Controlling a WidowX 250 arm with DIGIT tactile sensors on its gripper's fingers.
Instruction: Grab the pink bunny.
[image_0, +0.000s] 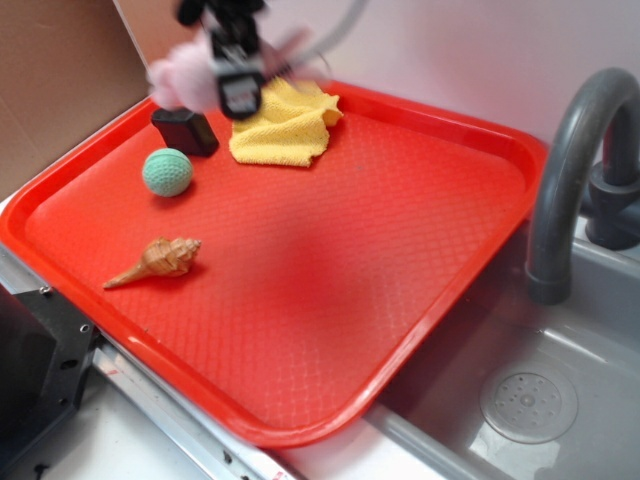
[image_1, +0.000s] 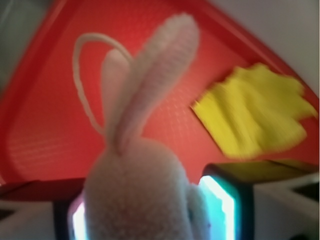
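Seen from the exterior camera, well below and to the left of the gripper (image_0: 236, 88) is a black metal bracket (image_0: 45, 340) at the edge of a pale counter, and above it the rim of a red plastic tray (image_0: 420, 330) with a fine diamond-textured floor that fills most of the scene. A brown board (image_0: 60, 70) stands behind the tray at the far left and a pale wall (image_0: 480, 50) runs behind the rest. On the tray floor, below and left of the gripper, a tan spiral seashell (image_0: 158, 260) lies on its side; nearer, still down and to the left, sits the teal knitted ball (image_0: 167, 172), and just beside the gripper's lower left a small black block (image_0: 185, 131) rests on the tray. The pink bunny (image_0: 185, 80) is lifted clear of the tray at the top of the view, blurred, with its body to the gripper's left; the wrist camera shows its fuzzy head (image_1: 140, 195) wedged between the two fingers (image_1: 220, 205), which press in on it from both sides, its long ear (image_1: 155, 75) standing up and a thin white string loop (image_1: 82, 80) curving off to the left. Directly under and slightly right of the gripper a rumpled yellow cloth (image_0: 285, 125) lies on the tray. Far to the right, beyond the tray's rim, a grey curved faucet (image_0: 570, 170) rises over a grey sink basin (image_0: 540, 380) with a round drain (image_0: 528, 405) in its floor
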